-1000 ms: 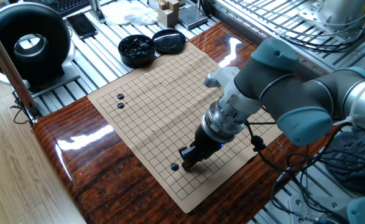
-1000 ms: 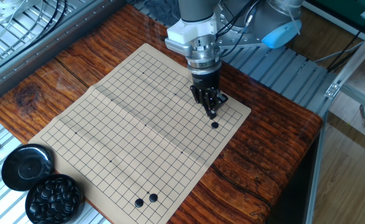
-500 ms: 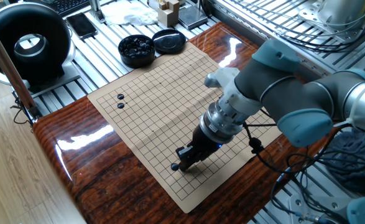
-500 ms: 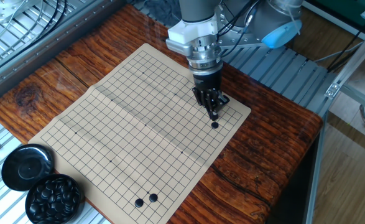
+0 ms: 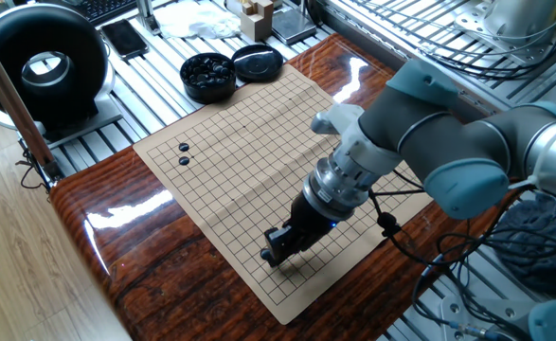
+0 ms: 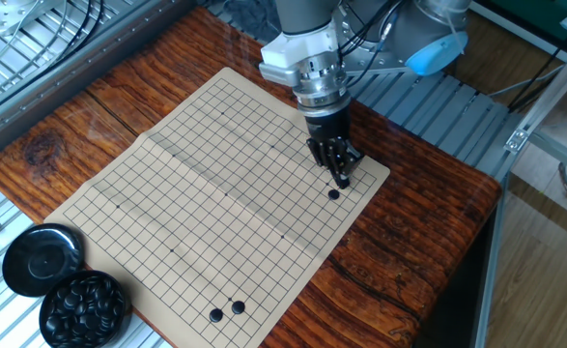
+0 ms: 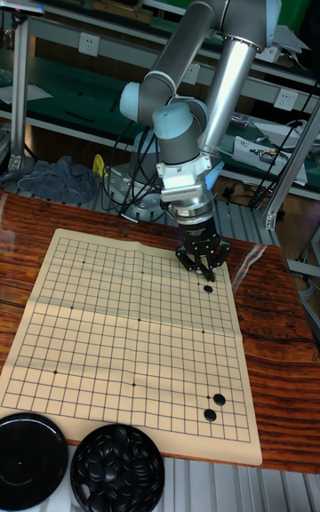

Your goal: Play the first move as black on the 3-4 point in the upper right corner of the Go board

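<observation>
The black stone point(image 6: 334, 194) lies on the Go board point(image 6: 167, 193) near its upper right corner, just beside my gripper point(image 6: 342, 178), whose fingers are closed, so I judge placement done and only withdrawal left.

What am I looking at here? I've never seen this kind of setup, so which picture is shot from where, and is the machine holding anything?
It is one robot arm at a wooden table. Two cameras look down from opposite sides; the tall picture faces the arm from the front. A Go board lies on the table, with a bowl of black stones and its lid beside it. Two stones sit near one corner. The end effector is low, just beside a single black stone in another corner. It is not holding anything.
</observation>
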Motion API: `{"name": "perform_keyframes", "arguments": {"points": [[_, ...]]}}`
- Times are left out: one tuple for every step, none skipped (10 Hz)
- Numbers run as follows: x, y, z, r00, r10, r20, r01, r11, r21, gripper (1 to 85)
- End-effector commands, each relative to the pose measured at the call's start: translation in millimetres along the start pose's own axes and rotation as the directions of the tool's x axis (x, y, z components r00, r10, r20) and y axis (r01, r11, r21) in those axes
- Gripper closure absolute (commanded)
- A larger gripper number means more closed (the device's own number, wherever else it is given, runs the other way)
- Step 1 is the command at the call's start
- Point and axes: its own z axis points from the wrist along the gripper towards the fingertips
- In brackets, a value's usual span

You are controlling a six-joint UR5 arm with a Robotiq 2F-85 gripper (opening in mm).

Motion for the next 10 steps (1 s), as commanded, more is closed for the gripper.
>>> {"name": "perform_keyframes", "arguments": {"points": [[8.0,-7.9,-0.9,0.998,-0.044,-0.035,0.045,0.999,0.03,84.3],[7.4,-9.4,-0.9,0.998,-0.049,-0.033,0.05,0.998,0.036,84.3],[6.2,-9.6,-0.9,0.998,-0.052,-0.028,0.054,0.998,0.037,84.3],[5.4,-9.4,-0.9,0.998,-0.054,-0.025,0.055,0.998,0.036,83.7],[3.8,-9.3,-1.1,0.998,-0.055,-0.019,0.055,0.998,0.037,82.7],[2.6,-8.9,-1.4,0.999,-0.05,-0.014,0.051,0.998,0.037,82.3],[0.5,-8.9,-1.7,0.999,-0.049,-0.007,0.049,0.998,0.038,82.0],[-1.7,-7.2,-1.7,0.999,-0.049,0.002,0.049,0.998,0.032,81.3],[-2.7,-6.3,-1.7,0.999,-0.047,0.006,0.047,0.998,0.029,80.0],[-3.0,-5.4,-1.7,0.999,-0.048,0.008,0.048,0.999,0.025,79.3]]}}
